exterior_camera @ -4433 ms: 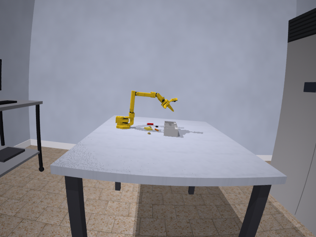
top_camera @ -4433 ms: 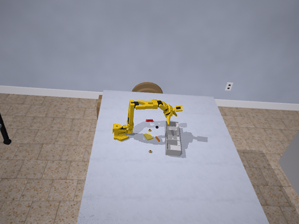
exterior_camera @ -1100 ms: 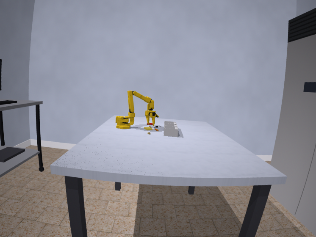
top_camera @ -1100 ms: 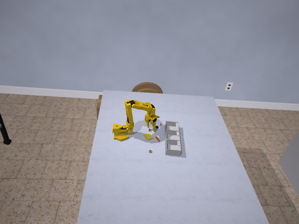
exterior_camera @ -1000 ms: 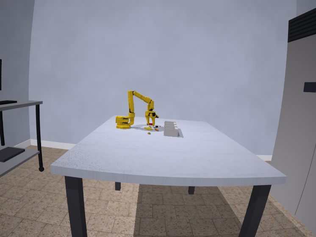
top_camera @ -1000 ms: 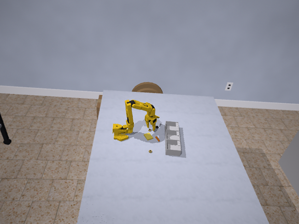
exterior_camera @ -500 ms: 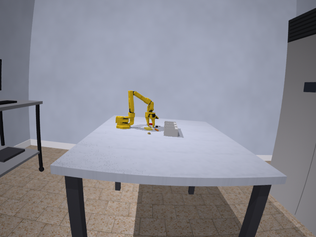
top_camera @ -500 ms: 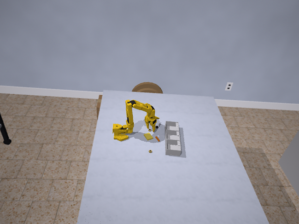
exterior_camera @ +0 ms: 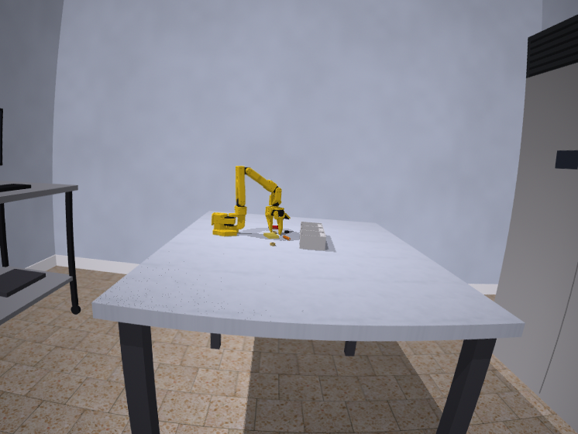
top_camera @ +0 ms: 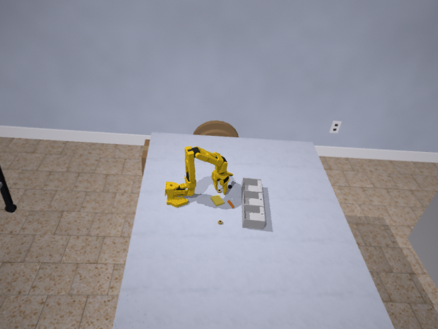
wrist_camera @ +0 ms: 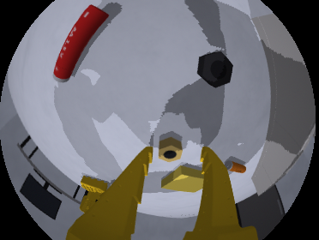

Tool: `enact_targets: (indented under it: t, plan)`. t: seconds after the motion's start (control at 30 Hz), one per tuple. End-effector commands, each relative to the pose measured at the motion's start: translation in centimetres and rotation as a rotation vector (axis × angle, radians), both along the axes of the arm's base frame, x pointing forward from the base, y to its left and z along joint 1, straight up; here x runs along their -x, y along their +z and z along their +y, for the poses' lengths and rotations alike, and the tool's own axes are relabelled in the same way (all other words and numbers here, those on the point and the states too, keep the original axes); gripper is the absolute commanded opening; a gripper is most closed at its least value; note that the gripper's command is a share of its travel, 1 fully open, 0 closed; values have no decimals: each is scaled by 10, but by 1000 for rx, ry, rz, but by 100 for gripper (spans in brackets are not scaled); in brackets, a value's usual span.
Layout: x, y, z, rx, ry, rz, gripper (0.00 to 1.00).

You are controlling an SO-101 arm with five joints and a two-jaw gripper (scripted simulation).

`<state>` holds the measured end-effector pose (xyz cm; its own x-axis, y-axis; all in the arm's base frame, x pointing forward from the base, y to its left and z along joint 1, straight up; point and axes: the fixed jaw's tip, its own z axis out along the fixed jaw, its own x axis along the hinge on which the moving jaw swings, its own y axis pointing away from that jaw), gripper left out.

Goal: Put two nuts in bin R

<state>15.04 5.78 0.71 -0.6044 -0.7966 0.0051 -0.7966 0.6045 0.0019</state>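
My gripper [top_camera: 220, 192] [exterior_camera: 275, 232] [wrist_camera: 177, 149] is partly open, pointing down with its fingertips low by the table. A brass hex nut [top_camera: 219, 190] [wrist_camera: 171, 154] lies between or just ahead of the fingertips, nearer the left finger in the wrist view. A second brass nut [top_camera: 220, 222] [exterior_camera: 272, 244] lies apart, nearer the front. A black hexagonal piece [top_camera: 229, 187] [exterior_camera: 286, 231] [wrist_camera: 216, 69], which looks like a nut, lies beyond the gripper toward the bins. The row of three grey bins [top_camera: 253, 224] [exterior_camera: 312, 241] stands to the right. Their letters are unreadable, and no contents show inside.
A yellow block [top_camera: 217, 200] [exterior_camera: 271, 235] [wrist_camera: 183, 182] lies close in front of the gripper. An orange cylinder [top_camera: 231, 204] [exterior_camera: 286, 237] [wrist_camera: 237, 166] lies between it and the bins. A red curved piece [exterior_camera: 274, 226] [wrist_camera: 77, 43] lies behind the gripper.
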Motion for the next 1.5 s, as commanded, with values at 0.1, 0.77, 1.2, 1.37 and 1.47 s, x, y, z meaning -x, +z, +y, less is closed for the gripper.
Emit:
enact_targets:
  t: [0.1,0.77,1.2,1.37,1.47]
  plan:
    - [-1,1,2,-6,16,-14,22]
    - [-1,1,2,-6,16,-14,12]
    - [-1,1,2,-6,16,-14,3]
    - [-1,1,2,-6,16,-14,1]
    - [-1,1,2,-6,16,-14,0]
